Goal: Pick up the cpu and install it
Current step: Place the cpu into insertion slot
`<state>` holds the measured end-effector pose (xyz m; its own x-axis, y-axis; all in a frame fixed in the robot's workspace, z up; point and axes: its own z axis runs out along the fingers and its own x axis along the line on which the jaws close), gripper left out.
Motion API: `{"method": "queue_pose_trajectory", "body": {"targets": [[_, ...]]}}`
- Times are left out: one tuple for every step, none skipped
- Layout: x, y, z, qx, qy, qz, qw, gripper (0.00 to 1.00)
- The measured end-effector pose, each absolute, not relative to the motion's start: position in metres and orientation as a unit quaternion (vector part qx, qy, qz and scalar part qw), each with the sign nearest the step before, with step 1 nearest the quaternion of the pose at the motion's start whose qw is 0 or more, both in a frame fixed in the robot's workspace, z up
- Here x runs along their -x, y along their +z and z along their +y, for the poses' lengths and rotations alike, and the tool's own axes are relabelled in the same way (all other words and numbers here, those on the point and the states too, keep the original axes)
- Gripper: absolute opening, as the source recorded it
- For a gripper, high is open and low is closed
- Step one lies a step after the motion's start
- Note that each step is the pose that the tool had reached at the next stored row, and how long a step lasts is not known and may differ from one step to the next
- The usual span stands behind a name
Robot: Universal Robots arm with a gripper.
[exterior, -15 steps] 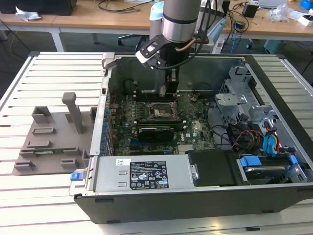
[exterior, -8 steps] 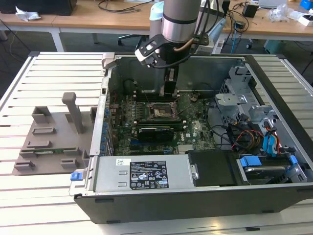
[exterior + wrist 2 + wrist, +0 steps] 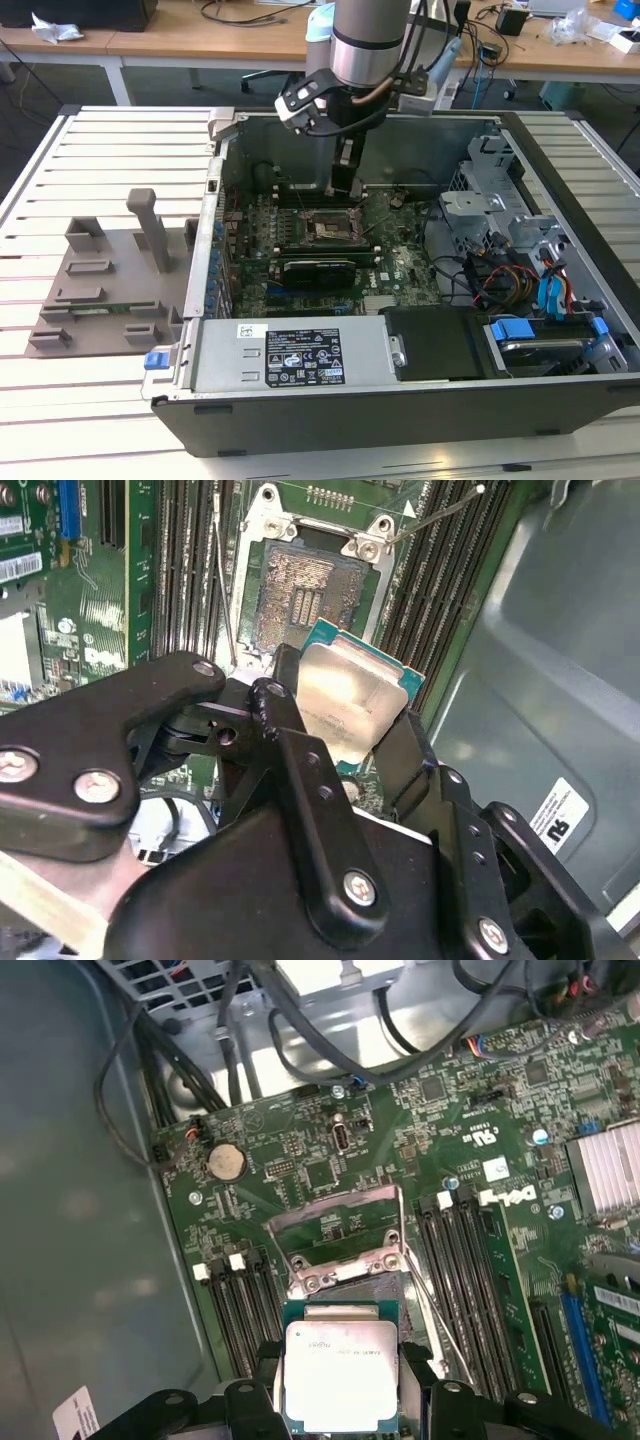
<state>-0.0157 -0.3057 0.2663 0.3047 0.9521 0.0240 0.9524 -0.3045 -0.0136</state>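
1. One gripper (image 3: 352, 732) clamps the single cpu (image 3: 350, 702) by two opposite edges and holds it clear above the socket.
2. One CPU socket (image 3: 303, 600) lies open and bare.
3. Two memory-slot banks (image 3: 468, 1260) closely flank the socket.

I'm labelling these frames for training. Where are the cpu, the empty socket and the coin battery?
cpu (image 3: 350, 705): second wrist view, middle of its silvery metal top.
socket (image 3: 298, 598): second wrist view, bare pin field inside the frame.
coin battery (image 3: 225, 1161): first wrist view, centre of its round face.
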Motion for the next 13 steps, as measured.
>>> {"method": "queue_pose_trajectory", "body": {"targets": [[0.0157, 0.2663, -0.3057, 0.811, -0.006, -0.584, 0.013, 0.55], [0.0157, 0.2663, -0.3057, 0.814, -0.006, -0.581, 0.012, 0.55], [0.0157, 0.2663, -0.3057, 0.817, -0.006, -0.577, 0.012, 0.55], [0.0157, 0.2663, -0.3057, 0.820, -0.006, -0.572, 0.012, 0.55], [0.0157, 0.2663, -0.3057, 0.824, -0.006, -0.567, 0.012, 0.55], [0.0157, 0.2662, -0.3057, 0.826, -0.006, -0.563, 0.012, 0.55], [0.0157, 0.2662, -0.3057, 0.829, -0.006, -0.559, 0.012, 0.55], [0.0157, 0.2662, -0.3057, 0.833, -0.006, -0.554, 0.012, 0.55], [0.0157, 0.2662, -0.3057, 0.837, -0.006, -0.546, 0.012, 0.55], [0.0157, 0.2661, -0.3058, 0.839, -0.006, -0.543, 0.012, 0.55], [0.0157, 0.2661, -0.3058, 0.841, -0.006, -0.540, 0.012, 0.55], [0.0157, 0.2661, -0.3057, 0.844, -0.006, -0.536, 0.012, 0.55], [0.0157, 0.2661, -0.3057, 0.846, -0.006, -0.534, 0.012, 0.55]]}}
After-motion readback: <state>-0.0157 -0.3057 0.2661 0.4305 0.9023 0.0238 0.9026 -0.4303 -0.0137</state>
